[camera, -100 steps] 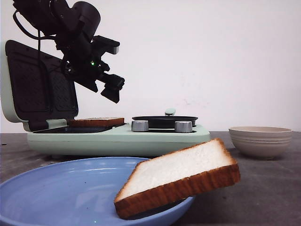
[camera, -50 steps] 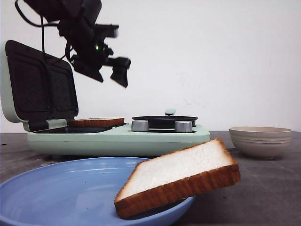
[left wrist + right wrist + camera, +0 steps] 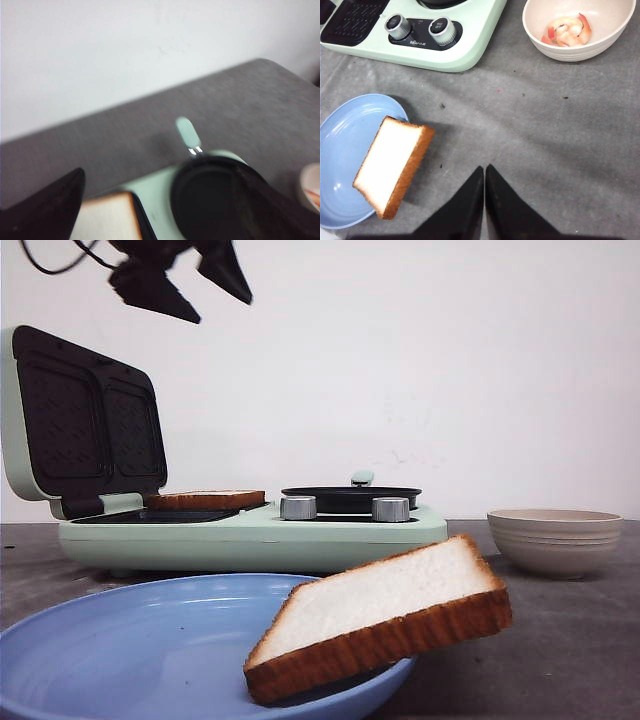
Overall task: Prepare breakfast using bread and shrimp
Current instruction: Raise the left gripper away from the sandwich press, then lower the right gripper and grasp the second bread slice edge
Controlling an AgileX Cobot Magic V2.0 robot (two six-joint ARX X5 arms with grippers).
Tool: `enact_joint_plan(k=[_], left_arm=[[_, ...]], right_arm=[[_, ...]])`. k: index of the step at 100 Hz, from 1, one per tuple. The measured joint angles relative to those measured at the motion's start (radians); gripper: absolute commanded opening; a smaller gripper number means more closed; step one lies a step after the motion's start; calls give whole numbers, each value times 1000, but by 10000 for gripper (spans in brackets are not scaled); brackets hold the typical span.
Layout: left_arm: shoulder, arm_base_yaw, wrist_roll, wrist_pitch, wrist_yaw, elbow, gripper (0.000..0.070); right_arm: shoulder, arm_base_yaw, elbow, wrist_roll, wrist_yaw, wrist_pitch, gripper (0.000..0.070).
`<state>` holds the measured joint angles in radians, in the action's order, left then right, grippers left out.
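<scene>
One slice of bread (image 3: pixel 205 500) lies flat on the open sandwich maker's lower plate; in the left wrist view this bread (image 3: pixel 107 217) shows beside the black pan (image 3: pixel 210 205). The other slice of bread (image 3: pixel 380 615) leans tilted over the rim of the blue plate (image 3: pixel 130 640); the right wrist view shows that bread (image 3: pixel 390 162) too. Pink shrimp (image 3: pixel 567 30) lie in the beige bowl (image 3: pixel 580 50). My left gripper (image 3: pixel 224 312) hangs open and empty high above the sandwich maker. My right gripper (image 3: pixel 484 170) is shut and empty over bare table, right of the plate (image 3: pixel 345 145).
The mint-green sandwich maker (image 3: pixel 250 535) has its lid (image 3: pixel 80 420) standing open at the left, two silver knobs (image 3: pixel 297 507) in front and a black pan (image 3: pixel 350 497) on its right half. The beige bowl (image 3: pixel 553 540) stands on the grey table at the right.
My left gripper has risen steadily from just above the sandwich maker to the top edge of the front view. Both bread slices have stayed put.
</scene>
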<state>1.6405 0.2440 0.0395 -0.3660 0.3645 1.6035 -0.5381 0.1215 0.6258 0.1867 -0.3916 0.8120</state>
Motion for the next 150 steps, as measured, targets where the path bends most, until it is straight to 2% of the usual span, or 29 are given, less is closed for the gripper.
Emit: enact_joint_plan(k=[9,17,31,42,53,66,84,106,129,144,150], left_arm=[[-32,-32,-32,-42,92,-1,382],[-77,-57,-44,-76,166,-2,382],[-195,-70,-45,-110,185,-39,382],[-303,-78,-43,-93,187,-145,382],[-420,-94,-67,-24,184,-311,382],[-603,-105,-133,57,173,-523,382],[-874,-105,-209,69,125,-765,383],[-1155,-106,-298,-19,60,-1003,384],[-1378,-106,-339,-155,31,-1112,390],[-1427,-106,-340,-220,-3,-1116,390],[-1432,-106,-339,-215,-4,-1116,394]], right_arm=[[0,0,0,0,0,7,4],[0,0,0,0,0,14,4],[0,0,0,0,0,21,4],[0,0,0,0,0,31,4],[0,1,0,0,-1,33,4],[0,11,0,0,-1,33,4],[0,29,0,1,-1,34,4],[0,35,0,14,-23,34,4],[-3,36,0,56,-60,37,4],[-32,41,-37,102,-149,12,7],[-56,54,-74,127,-192,-17,47]])
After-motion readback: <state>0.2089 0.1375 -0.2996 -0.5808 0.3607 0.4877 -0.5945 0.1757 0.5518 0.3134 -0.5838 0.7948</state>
